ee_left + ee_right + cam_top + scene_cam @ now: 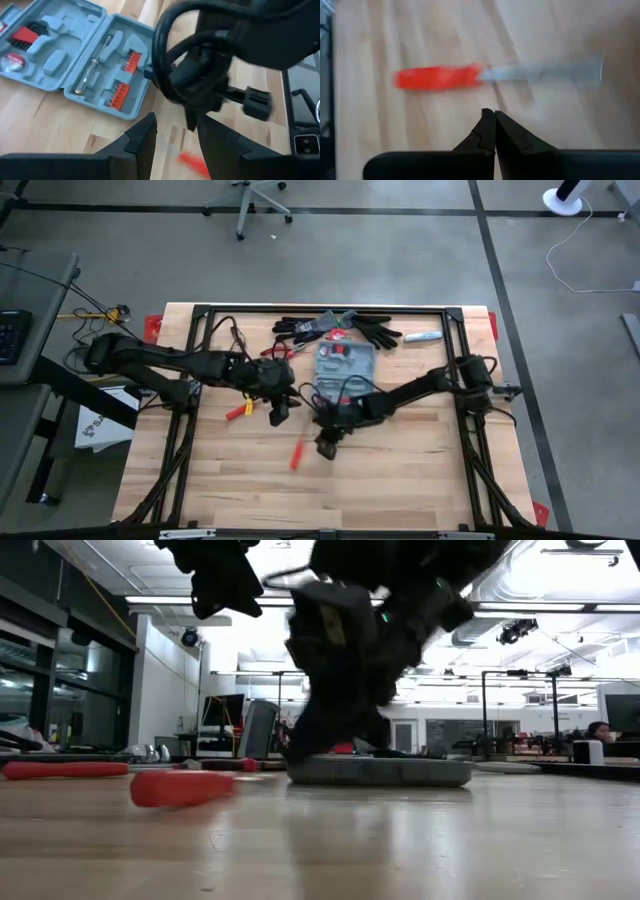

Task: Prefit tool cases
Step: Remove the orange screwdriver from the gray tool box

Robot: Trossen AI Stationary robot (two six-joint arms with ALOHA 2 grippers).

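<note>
Tabletop: R wrist view alone shows R tool (494,117) pinched shut.

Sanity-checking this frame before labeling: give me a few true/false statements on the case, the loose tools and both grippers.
1. The tool case lies open on the table. True.
2. The right gripper holds the red-handled screwdriver. False: its fingers are shut on nothing, and the screwdriver lies on the wood ahead of them.
3. The left gripper is open. True.
4. The black gloves lie inside the case. False: they lie on the table beyond the case, at the far edge.
5. Red bits sit in the case's moulded interior. True.
</note>
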